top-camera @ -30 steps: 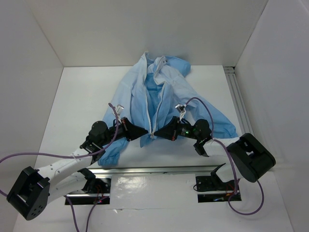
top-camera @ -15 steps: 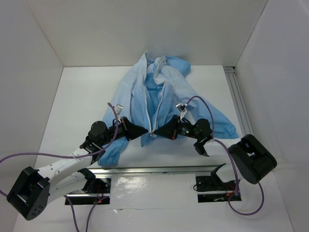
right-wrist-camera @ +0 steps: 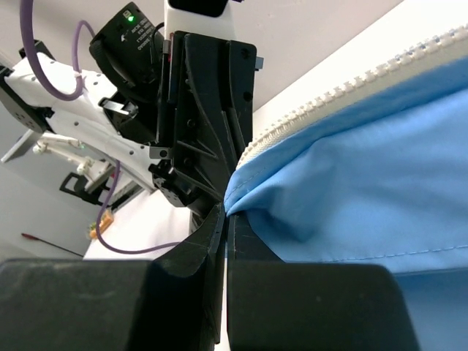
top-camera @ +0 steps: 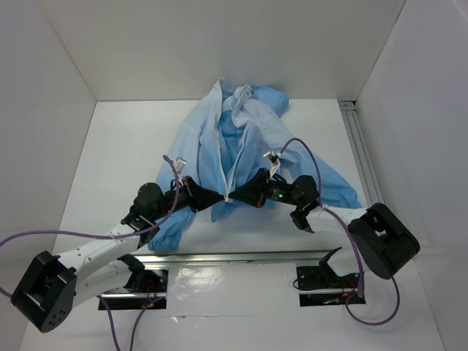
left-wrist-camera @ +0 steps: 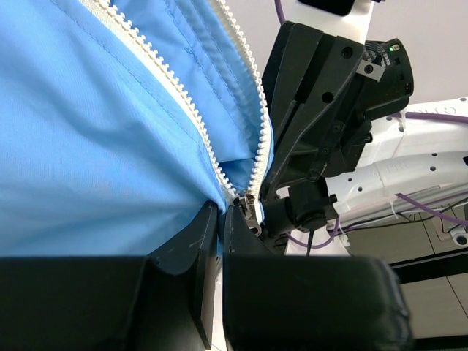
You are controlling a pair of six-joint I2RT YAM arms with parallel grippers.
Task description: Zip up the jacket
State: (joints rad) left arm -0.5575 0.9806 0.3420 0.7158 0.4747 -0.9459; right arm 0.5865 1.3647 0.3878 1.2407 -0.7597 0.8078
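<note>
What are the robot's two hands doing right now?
Left hand: closed, pinching the jacket at its bottom edge.
Right hand: closed, pinching the jacket's edge too.

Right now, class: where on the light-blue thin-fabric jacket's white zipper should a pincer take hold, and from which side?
Grip the small metal slider at the hem of the light-blue thin-fabric jacket, where the two white tooth rows meet in a V. Come from the hem side, since the V opens toward the collar, likely the pull direction.
</note>
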